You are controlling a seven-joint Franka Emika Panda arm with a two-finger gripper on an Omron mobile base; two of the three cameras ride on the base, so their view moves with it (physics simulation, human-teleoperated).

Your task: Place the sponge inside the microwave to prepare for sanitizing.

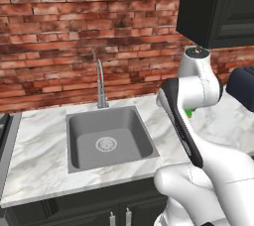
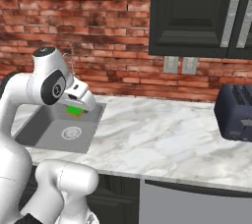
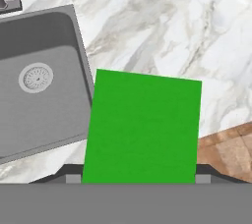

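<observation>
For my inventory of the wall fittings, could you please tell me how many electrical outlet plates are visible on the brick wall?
2. The left outlet plate and the right outlet plate sit side by side on the brick wall, just under the dark upper cabinet. Others may be hidden.

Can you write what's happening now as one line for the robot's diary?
gripper: shut on sponge | place: over counter by sink | microwave: not reached

You get even, bright, rendered light with no glare; the sink (image 1: 109, 138) basin shades softly darker than the marble worktop (image 2: 162, 134) beside it, and edges look slightly soft.
</observation>
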